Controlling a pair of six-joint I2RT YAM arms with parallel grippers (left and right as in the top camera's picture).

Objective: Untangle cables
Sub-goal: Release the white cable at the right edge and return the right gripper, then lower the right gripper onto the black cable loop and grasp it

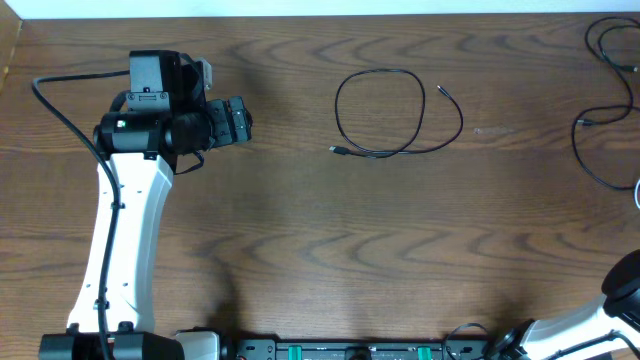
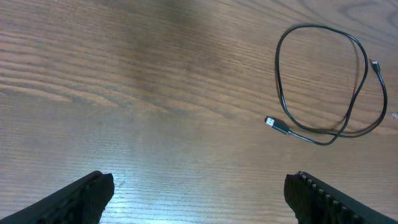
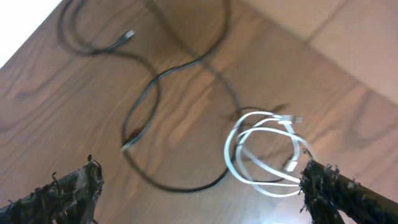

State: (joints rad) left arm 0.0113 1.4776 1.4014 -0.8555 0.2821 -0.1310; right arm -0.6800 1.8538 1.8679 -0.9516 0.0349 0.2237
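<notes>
On the brown wooden table [image 1: 300,250], centre: one thin black cable [image 1: 400,153], loosely looped, lying alone, judged separated; right edge: further black cords [image 3: 148,93] apparently crossing a coiled white cable [image 3: 228,152], remaining; left gripper [image 2: 199,183] and right gripper [image 3: 202,171] both spread, empty.

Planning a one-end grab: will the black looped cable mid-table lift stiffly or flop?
Probably floppy: the black cable is thin and lies in a loose loop, so it should dangle. Likely light; pushed, it may bend rather than slide whole.
</notes>
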